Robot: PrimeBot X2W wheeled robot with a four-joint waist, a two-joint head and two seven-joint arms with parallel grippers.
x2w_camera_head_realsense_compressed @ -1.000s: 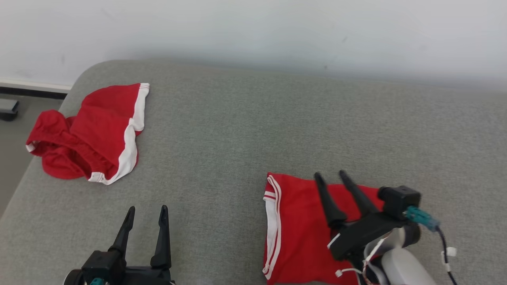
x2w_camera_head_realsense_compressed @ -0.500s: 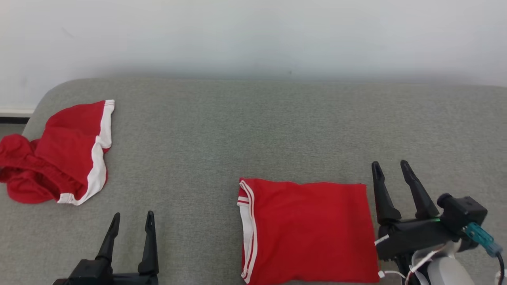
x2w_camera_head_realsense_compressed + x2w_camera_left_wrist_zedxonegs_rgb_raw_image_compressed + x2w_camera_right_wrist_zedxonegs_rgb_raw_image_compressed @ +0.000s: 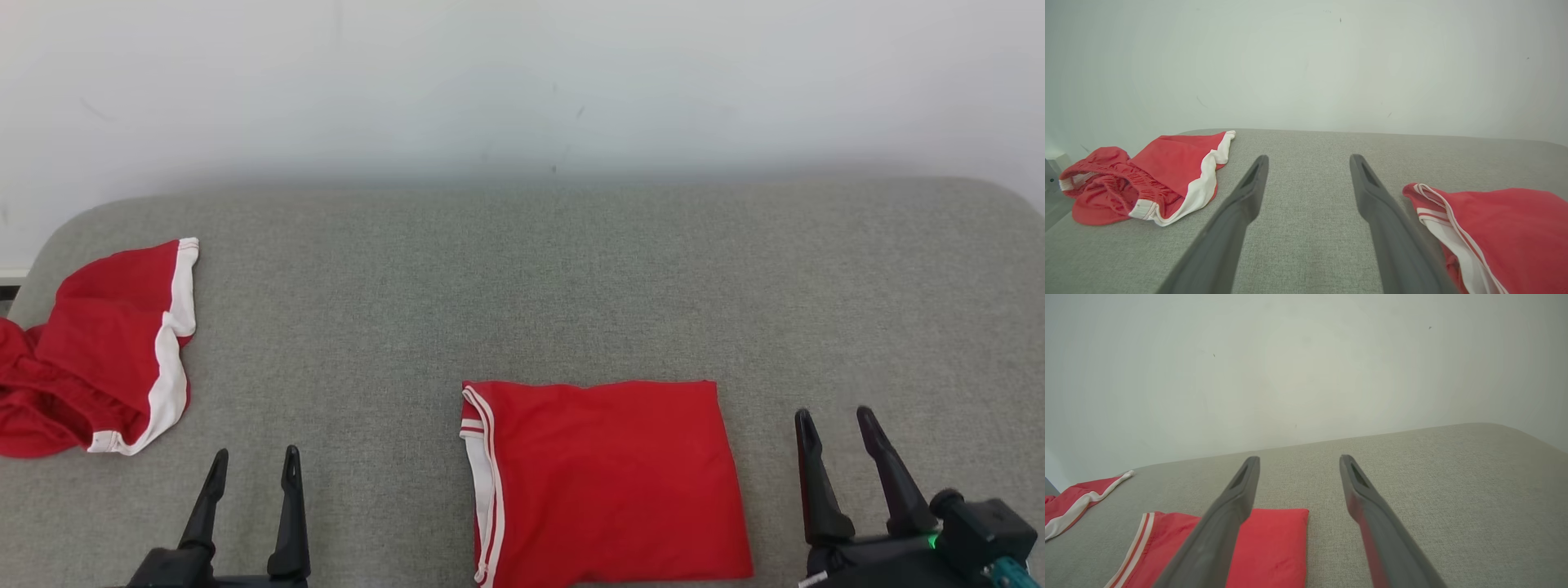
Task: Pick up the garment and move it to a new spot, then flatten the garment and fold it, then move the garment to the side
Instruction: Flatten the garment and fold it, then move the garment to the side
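Observation:
A red garment point(image 3: 604, 478) with white stripes on its left edge lies folded flat in a neat rectangle near the front of the grey cushion point(image 3: 522, 286); the left wrist view has the garment point(image 3: 1506, 228) at its right and the right wrist view has it point(image 3: 1274, 543) at the lower left. My right gripper point(image 3: 833, 413) is open just right of it, apart from the cloth, with nothing between its fingers point(image 3: 1299, 458). Well left of the folded piece, my left gripper point(image 3: 255, 452) also stands open and empty point(image 3: 1308, 159).
A second red garment point(image 3: 98, 351) with a white band lies crumpled at the cushion's far left edge, also seen from the left wrist point(image 3: 1159, 179). A pale wall point(image 3: 522, 82) runs behind the cushion. Bare grey fabric spreads between and behind the two garments.
My right gripper has come off the folded garment and now sits to its right, drawn back. The head camera has turned, so the whole picture has shifted left.

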